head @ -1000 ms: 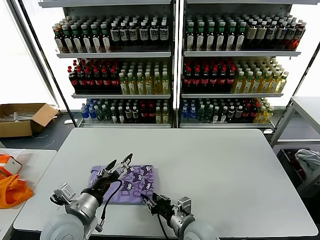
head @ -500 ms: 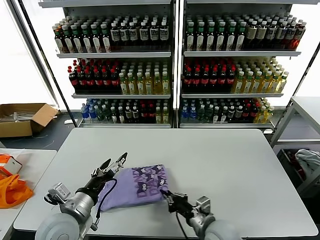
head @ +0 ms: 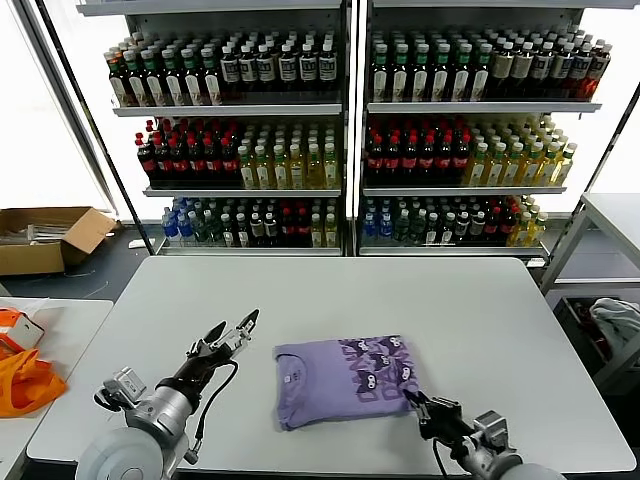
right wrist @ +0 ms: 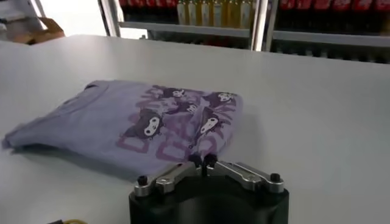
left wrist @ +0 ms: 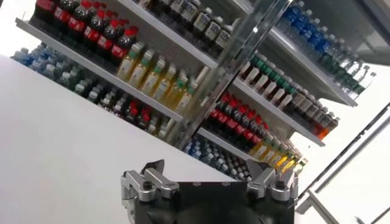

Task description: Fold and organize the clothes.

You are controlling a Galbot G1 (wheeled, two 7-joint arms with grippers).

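A folded lavender T-shirt (head: 345, 378) with a dark purple cartoon print lies on the grey table (head: 480, 320), near the front edge at the middle. My right gripper (head: 418, 403) is at the shirt's front right corner, shut on its edge. In the right wrist view the fingertips (right wrist: 204, 161) are pinched together on the near hem of the shirt (right wrist: 134, 122). My left gripper (head: 232, 335) is open and empty, raised above the table to the left of the shirt and apart from it. In the left wrist view, my left gripper (left wrist: 210, 182) has its jaws wide apart, with nothing between them.
Shelves of bottles (head: 340, 130) stand behind the table. An orange fabric item (head: 22, 380) lies on a side table at the far left, with a cardboard box (head: 45, 235) on the floor behind it. A pale cloth (head: 618, 325) lies at the far right.
My right gripper has pulled the folded shirt to the right along the table's front. My left gripper stayed at the left, open, and is now clear of the shirt.
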